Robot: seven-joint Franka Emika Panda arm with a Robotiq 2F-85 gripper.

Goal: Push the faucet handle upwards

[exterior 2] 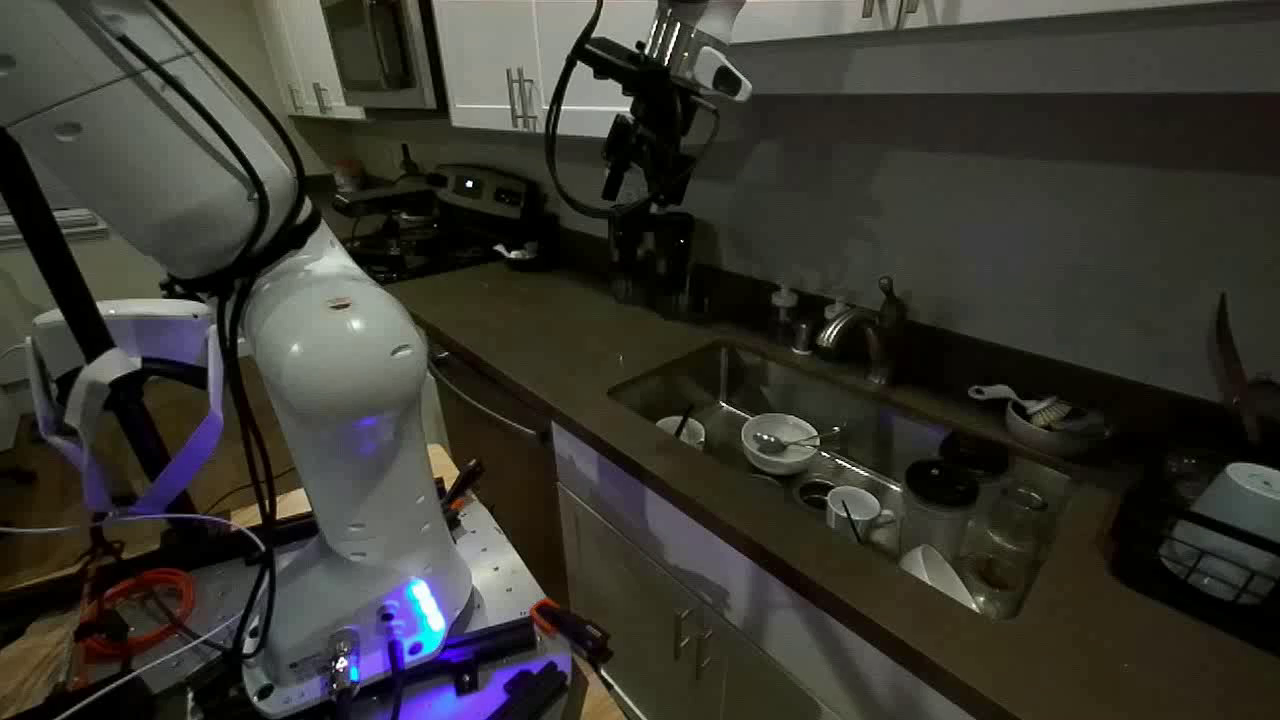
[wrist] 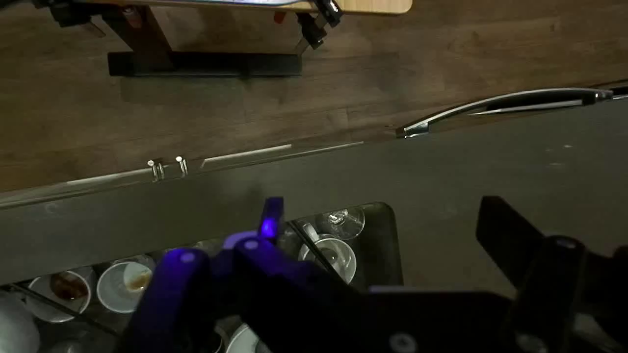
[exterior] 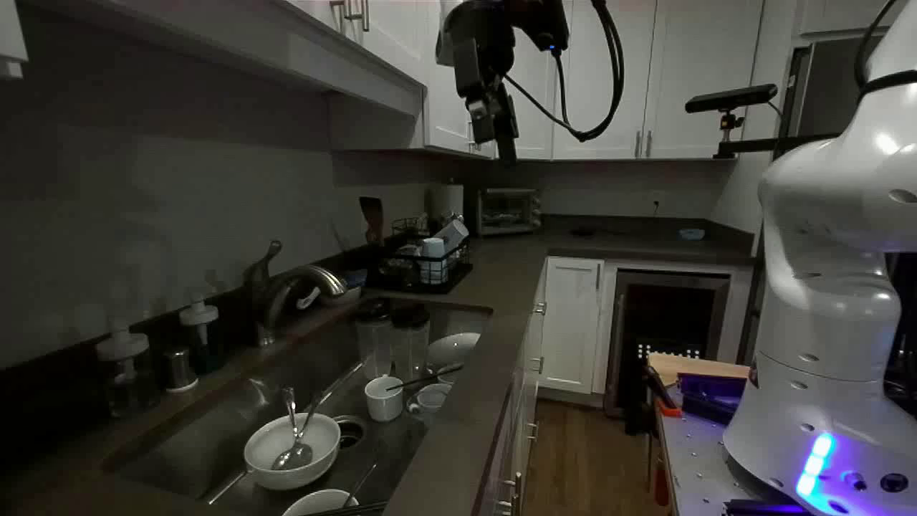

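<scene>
The faucet handle [exterior: 271, 252] is a short metal lever rising from the top of the chrome faucet, behind the sink. In an exterior view this faucet handle [exterior 2: 888, 292] also points upward, above the curved spout [exterior 2: 843, 328]. My gripper [exterior: 496, 143] hangs high in the air, well above the counter and apart from the faucet. Seen from across the room, the gripper [exterior 2: 638, 195] is to the left of the faucet. In the wrist view the gripper [wrist: 381, 201] has its black fingers spread wide, with nothing between them. The handle is out of that view.
Below is a sink [exterior 2: 850, 412] holding a white bowl [exterior: 301, 474], a mug [exterior: 382, 407] and tall tumblers. White-capped bottles [exterior: 203, 333] stand left of the faucet in that view. A dish rack [exterior: 423, 276] sits farther along. Upper cabinets [exterior: 602, 86] are near the gripper's height.
</scene>
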